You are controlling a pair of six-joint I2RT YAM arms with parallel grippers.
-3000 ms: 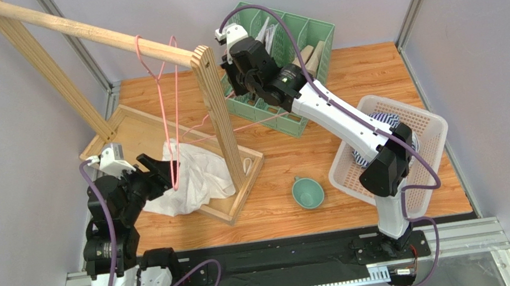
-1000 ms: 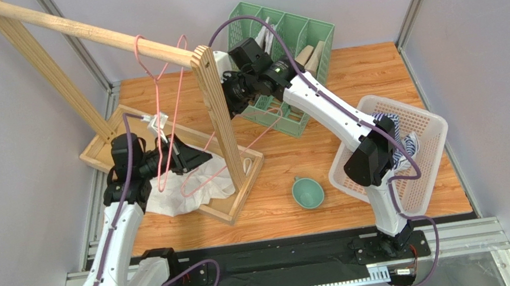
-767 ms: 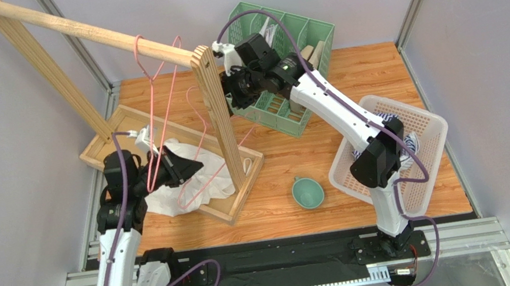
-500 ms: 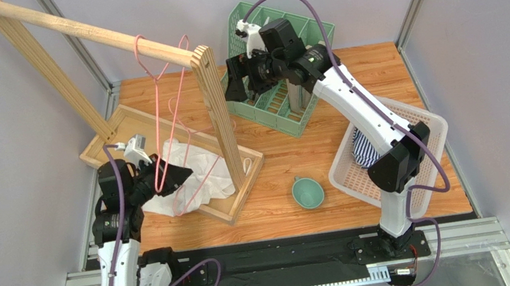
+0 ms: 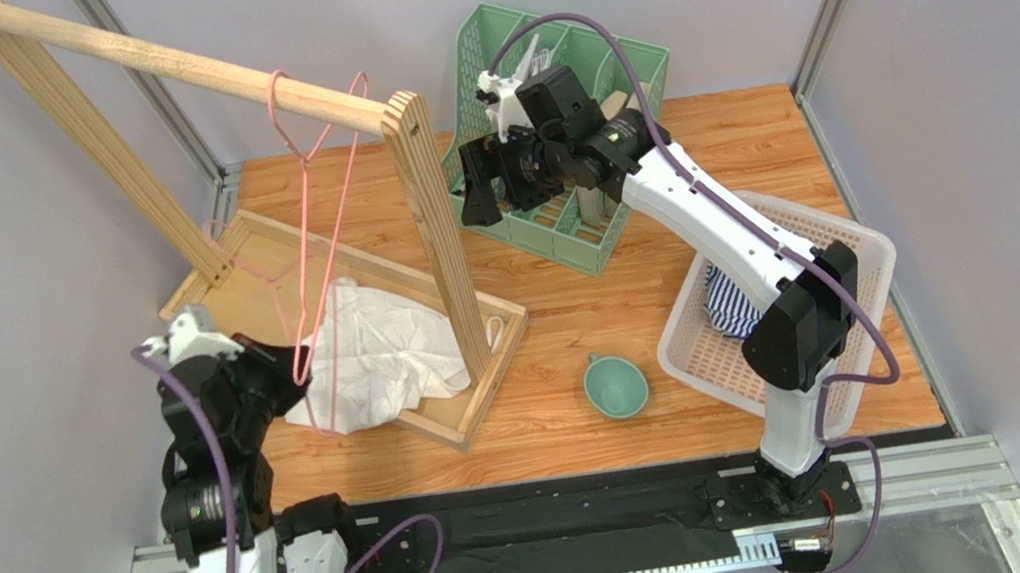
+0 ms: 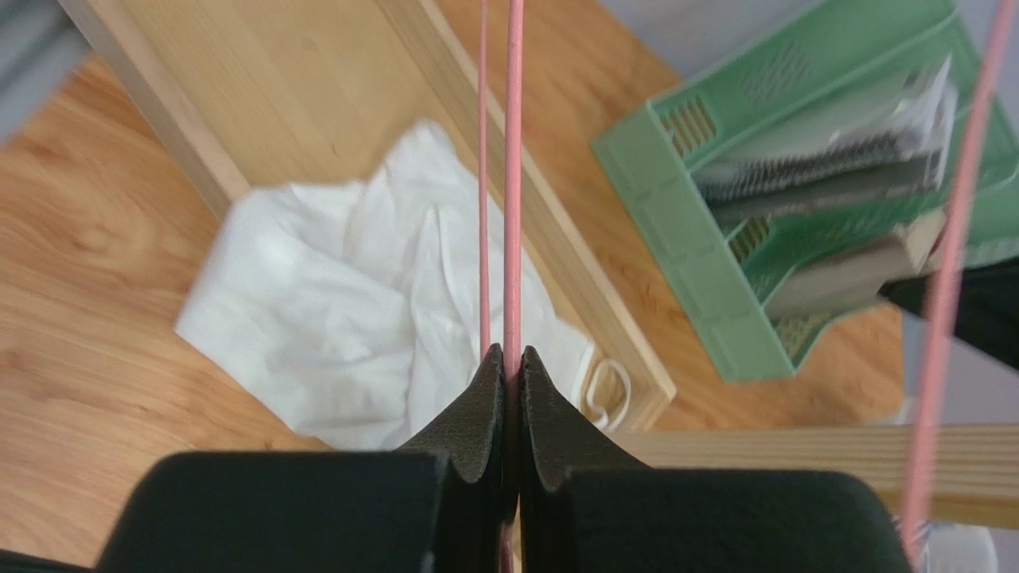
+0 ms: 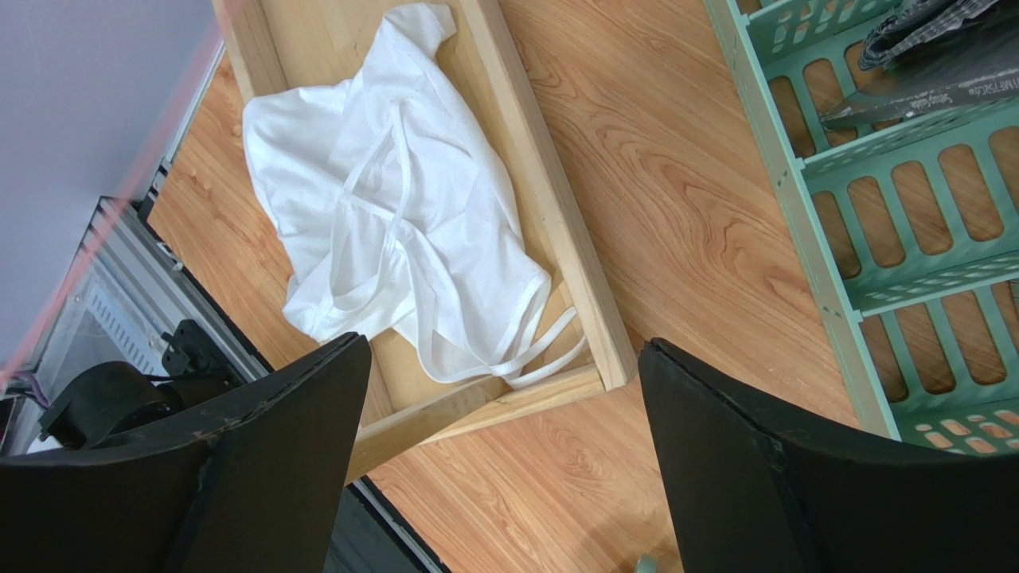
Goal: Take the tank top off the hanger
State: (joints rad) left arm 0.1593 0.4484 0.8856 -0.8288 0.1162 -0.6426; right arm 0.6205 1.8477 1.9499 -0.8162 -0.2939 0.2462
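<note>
Withdrawn: right hand [image 7: 496,358], jaws wide, empty. Left hand [image 6: 508,370] pinched on pink wire hanger [image 6: 512,179]. Crumpled white tank top [image 7: 383,227] beneath it: likely soft, light; grasp a strap.

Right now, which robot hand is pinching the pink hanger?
The left gripper: its fingers are squeezed shut on the pink hanger. The right gripper hangs wide open, holding nothing.
</note>
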